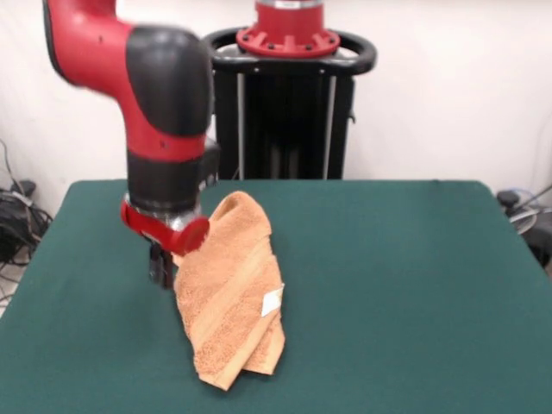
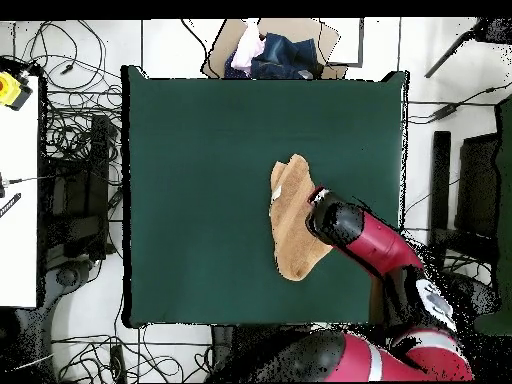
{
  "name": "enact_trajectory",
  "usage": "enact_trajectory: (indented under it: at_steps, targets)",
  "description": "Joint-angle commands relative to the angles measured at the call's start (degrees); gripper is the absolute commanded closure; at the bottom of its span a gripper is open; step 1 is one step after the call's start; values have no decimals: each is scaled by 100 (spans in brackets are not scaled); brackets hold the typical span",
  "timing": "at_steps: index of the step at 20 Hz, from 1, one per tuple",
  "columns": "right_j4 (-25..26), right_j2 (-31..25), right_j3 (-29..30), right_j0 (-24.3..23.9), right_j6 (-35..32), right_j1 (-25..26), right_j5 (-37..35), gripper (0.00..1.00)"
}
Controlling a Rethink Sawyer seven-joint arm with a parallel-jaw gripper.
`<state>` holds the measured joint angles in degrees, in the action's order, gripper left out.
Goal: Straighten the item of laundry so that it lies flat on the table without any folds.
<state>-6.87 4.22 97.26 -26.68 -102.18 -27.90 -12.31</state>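
Observation:
The item of laundry (image 1: 231,293) is an orange-tan towel bunched into a long, narrow, folded shape near the middle of the green table (image 1: 414,276). A small white tag (image 1: 272,302) shows on its side. My gripper (image 1: 161,269) hangs under the red wrist ring, right at the towel's left edge and low over the table. Its state is hidden by the wrist and the cloth. In the overhead view the towel (image 2: 290,220) lies right of the centre of the table (image 2: 200,180), and the arm's wrist (image 2: 328,215) covers its right edge.
A cardboard box of clothes (image 2: 262,55) sits beyond the table's top edge in the overhead view. Cables (image 2: 70,130) lie on the floor to the left, beside a white bench (image 2: 18,200).

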Motion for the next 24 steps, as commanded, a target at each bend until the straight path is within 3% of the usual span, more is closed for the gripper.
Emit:
enact_trajectory:
  at_steps: [1, 5, 8, 9, 12, 19, 24]
  targets:
    - [-67, 134, 646, 284, -804, -1520, -1166, 100]
    - [-57, 213, 654, 347, -827, -1706, -1432, 100]
    - [6, 129, 662, 266, -817, -1607, -1155, 100]
    - [119, 153, 578, 274, -775, -1529, -1071, 0]
    - [211, 150, 548, 276, -835, -1386, -541, 0]
    - [133, -218, -159, 53, -844, -278, 446, 0]
    - [-137, -152, -591, 200, -858, -15, 21, 0]
